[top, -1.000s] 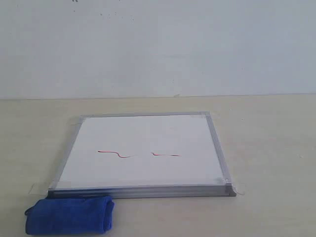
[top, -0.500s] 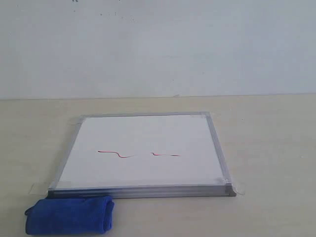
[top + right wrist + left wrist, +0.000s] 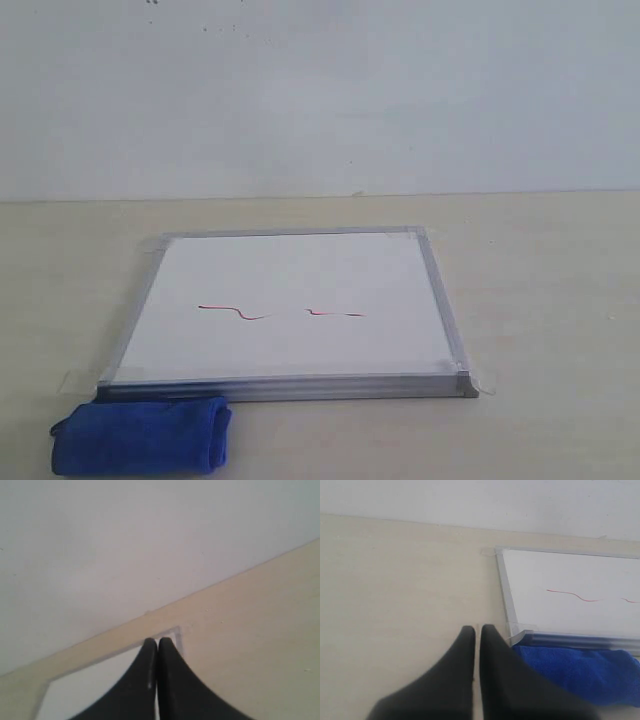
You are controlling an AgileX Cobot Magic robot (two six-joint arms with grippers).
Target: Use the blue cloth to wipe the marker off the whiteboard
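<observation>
The whiteboard lies flat on the beige table, with its silver frame taped down at the corners. Two thin red marker lines cross its middle. The rolled blue cloth rests on the table just in front of the board's near left corner. Neither gripper shows in the exterior view. In the left wrist view my left gripper is shut and empty, above the table beside the blue cloth and the whiteboard. My right gripper is shut and empty, seen over a corner of the whiteboard.
A plain white wall stands behind the table. Clear tape tabs stick out from the board's corners. Bare beige tabletop stretches to the right of the board and to its left.
</observation>
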